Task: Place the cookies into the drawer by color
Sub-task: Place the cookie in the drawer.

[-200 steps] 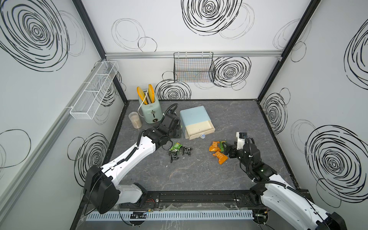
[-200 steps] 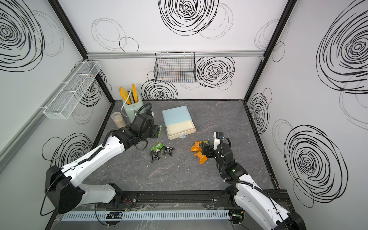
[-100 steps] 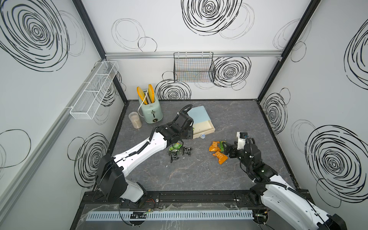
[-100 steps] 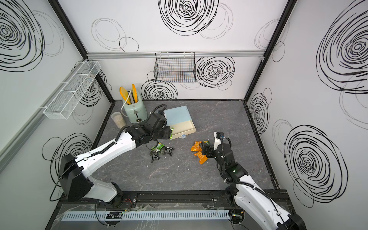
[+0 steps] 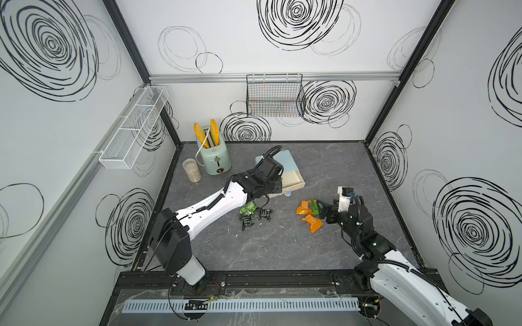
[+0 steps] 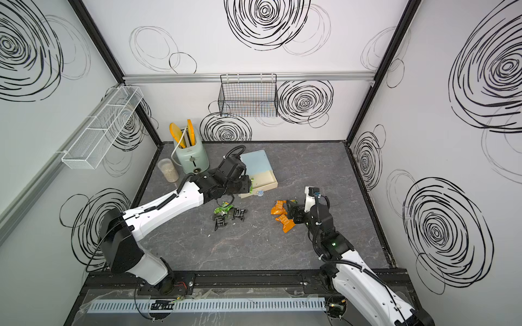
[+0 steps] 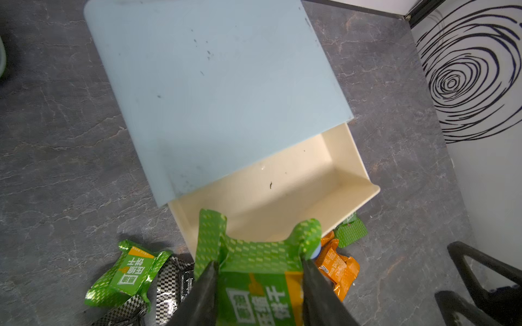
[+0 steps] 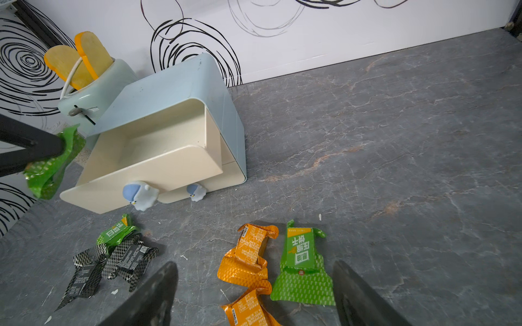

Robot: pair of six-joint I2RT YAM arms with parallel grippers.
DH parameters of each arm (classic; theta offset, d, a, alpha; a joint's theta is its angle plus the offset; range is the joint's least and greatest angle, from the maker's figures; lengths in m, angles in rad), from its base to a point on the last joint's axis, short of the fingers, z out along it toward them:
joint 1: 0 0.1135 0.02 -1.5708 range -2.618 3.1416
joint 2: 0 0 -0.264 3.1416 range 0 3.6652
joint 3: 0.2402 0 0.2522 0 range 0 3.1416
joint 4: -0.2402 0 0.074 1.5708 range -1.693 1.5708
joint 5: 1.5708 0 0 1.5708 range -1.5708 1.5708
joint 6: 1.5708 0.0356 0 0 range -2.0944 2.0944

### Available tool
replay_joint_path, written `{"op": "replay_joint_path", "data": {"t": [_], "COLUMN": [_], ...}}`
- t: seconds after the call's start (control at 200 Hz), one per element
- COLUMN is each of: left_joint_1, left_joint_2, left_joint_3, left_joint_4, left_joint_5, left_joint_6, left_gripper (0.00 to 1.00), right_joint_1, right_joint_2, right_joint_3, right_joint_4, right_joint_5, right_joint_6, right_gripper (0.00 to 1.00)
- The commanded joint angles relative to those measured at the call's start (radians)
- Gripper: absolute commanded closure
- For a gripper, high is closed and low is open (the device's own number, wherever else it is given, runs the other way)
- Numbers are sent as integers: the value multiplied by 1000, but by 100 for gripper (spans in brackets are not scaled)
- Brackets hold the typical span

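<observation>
The pale blue drawer chest [image 5: 285,161] [image 7: 220,84] has its top cream drawer [image 7: 282,192] [image 8: 158,144] pulled out and empty. My left gripper [image 7: 260,282] [image 6: 243,182] is shut on a green cookie [image 7: 254,254] [image 8: 50,166], held above the drawer's front corner. My right gripper [image 8: 254,265] [image 5: 322,210] hangs open over two orange cookies [image 8: 248,254] [image 5: 313,223] and a green cookie [image 8: 302,262]. Another green cookie [image 5: 248,209] and several black cookies [image 5: 254,218] [image 8: 113,262] lie in front of the drawer.
A mint toaster [image 5: 214,158] with two bread slices and a cup [image 5: 192,170] stand at the back left. A wire basket [image 5: 275,96] hangs on the back wall, a white mesh shelf [image 5: 132,129] on the left wall.
My left arm has swung from beside the toaster rightward to the open drawer, carrying the green cookie. The right arm has stayed still.
</observation>
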Motion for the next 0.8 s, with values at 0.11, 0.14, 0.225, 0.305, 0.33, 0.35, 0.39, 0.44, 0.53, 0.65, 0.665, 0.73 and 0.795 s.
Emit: {"op": "replay_joint_path", "data": {"t": [0.11,0.14,0.225,0.305,0.33,0.35,0.39,0.44,0.53,0.65,0.665,0.73,0.795], "left_joint_1": [-3,-4,-3,-5,-3,-4,-4,-4,-4,-4,-3,-4,-4], "left_joint_2": [60,67,83,94,97,101,106,113,120,128,128,132,135], "left_joint_3": [78,84,97,106,108,111,117,122,122,118,118,117,118], "left_joint_4": [26,24,22,20,18,18,12,7,8,6,6,6,8], "left_joint_5": [-12,-12,-13,-16,-16,-17,-20,-24,-24,-29,-30,-35,-36], "left_joint_6": [-24,-23,-21,-18,-16,-16,-15,-13,-12,-10,-10,-10,-10], "left_gripper": [58,58,59,58,58,58,58,57,57,55,55,53,51], "right_joint_1": [-5,-5,-6,-7,-7,-7,-7,-9,-10,-12,-13,-13,-13], "right_joint_2": [-26,-29,-36,-37,-37,-37,-37,-37,-37,-37,-37,-38,-39], "right_joint_3": [-15,-17,-22,-23,-25,-24,-25,-25,-25,-26,-26,-27,-27], "right_joint_4": [-41,-41,-43,-43,-44,-43,-43,-42,-41,-41,-41,-43,-44], "right_joint_5": [5,6,8,7,7,6,6,5,6,5,5,5,5], "right_joint_6": [11,11,11,10,10,10,10,10,10,10,10,8,8], "right_gripper": [13,13,13,13,13,13,13,13,13,13,13,13,13]}}
